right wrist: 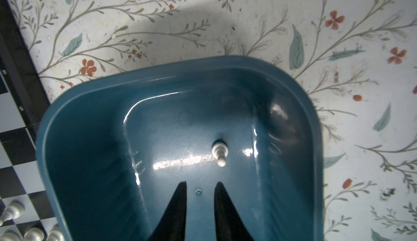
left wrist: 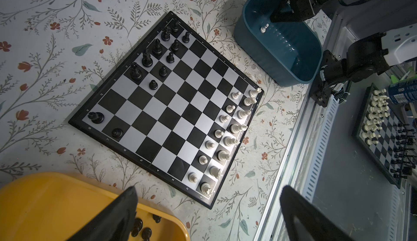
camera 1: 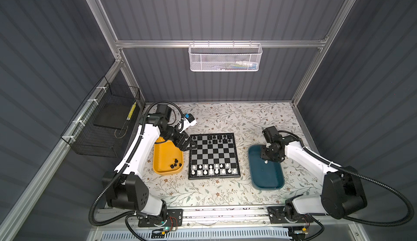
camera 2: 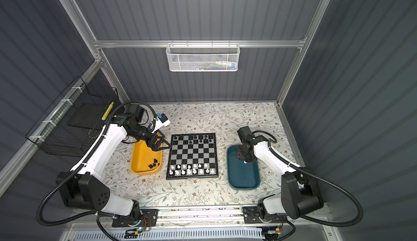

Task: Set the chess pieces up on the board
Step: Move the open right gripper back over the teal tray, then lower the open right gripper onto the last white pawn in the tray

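Note:
The board lies mid-table between two trays. White chess pieces fill its two near rows but for the second row's right-end square, and several black ones stand along the far rows. My left gripper hangs wide open and empty over the yellow tray, by the board's far left corner; in the left wrist view its jaws stand far apart. Several black pieces lie in that tray. My right gripper is down inside the teal tray, jaws a narrow gap apart with nothing between them. A white pawn stands just beyond the tips.
A white mesh basket hangs on the back wall and a black wire basket on the left wall. An aluminium rail runs along the table's front edge. Beyond it, a second chess set shows in the left wrist view.

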Available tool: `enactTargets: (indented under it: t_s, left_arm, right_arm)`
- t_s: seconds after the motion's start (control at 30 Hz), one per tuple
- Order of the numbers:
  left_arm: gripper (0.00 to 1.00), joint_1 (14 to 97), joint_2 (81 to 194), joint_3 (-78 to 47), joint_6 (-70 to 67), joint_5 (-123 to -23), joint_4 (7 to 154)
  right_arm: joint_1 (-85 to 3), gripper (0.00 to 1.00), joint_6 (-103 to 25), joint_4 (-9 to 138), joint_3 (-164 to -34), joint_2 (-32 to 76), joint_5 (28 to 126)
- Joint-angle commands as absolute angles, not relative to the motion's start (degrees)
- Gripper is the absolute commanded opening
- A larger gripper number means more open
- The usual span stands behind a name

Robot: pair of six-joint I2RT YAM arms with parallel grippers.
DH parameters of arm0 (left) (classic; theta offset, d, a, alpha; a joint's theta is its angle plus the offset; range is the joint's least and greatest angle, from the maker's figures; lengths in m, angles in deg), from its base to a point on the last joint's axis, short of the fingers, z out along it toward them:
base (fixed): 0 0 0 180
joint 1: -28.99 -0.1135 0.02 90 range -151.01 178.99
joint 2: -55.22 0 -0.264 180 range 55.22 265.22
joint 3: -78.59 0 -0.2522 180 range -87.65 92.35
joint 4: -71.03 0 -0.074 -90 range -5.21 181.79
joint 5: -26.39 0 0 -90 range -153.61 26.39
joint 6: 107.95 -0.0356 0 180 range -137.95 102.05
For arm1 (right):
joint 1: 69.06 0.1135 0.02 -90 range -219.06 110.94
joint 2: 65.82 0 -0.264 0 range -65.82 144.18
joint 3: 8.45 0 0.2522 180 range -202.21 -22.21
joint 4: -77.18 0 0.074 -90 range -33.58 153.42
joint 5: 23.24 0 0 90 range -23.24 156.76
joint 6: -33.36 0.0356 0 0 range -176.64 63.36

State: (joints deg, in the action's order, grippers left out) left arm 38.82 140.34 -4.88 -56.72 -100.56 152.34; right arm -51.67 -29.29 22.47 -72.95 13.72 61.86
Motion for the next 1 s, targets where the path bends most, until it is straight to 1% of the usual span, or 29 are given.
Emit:
enactTargets:
  t_s: [0.0, 0.47, 0.6, 0.97]
  left_arm:
    - [1.00, 39.12, 140.05, -4.20, -58.23, -102.20, 154.56]
    - [1.00, 39.15, 139.91, -4.61, -58.39, -102.01, 154.58]
    - [1.00, 39.10, 139.96, -4.59, -58.37, -101.93, 154.54]
    - [1.00, 39.15, 139.86, -4.86, -58.23, -101.58, 154.51]
  right_arm:
    - [-52.83, 0.26, -30.54, 22.98, -71.92, 13.62, 62.55]
    - [-54.46, 0.26, -31.15, 24.22, -70.64, 14.26, 63.69]
    - [-54.64, 0.28, -31.24, 24.24, -70.56, 14.68, 63.79]
    - [-55.59, 0.26, -31.68, 26.02, -69.87, 17.27, 64.70]
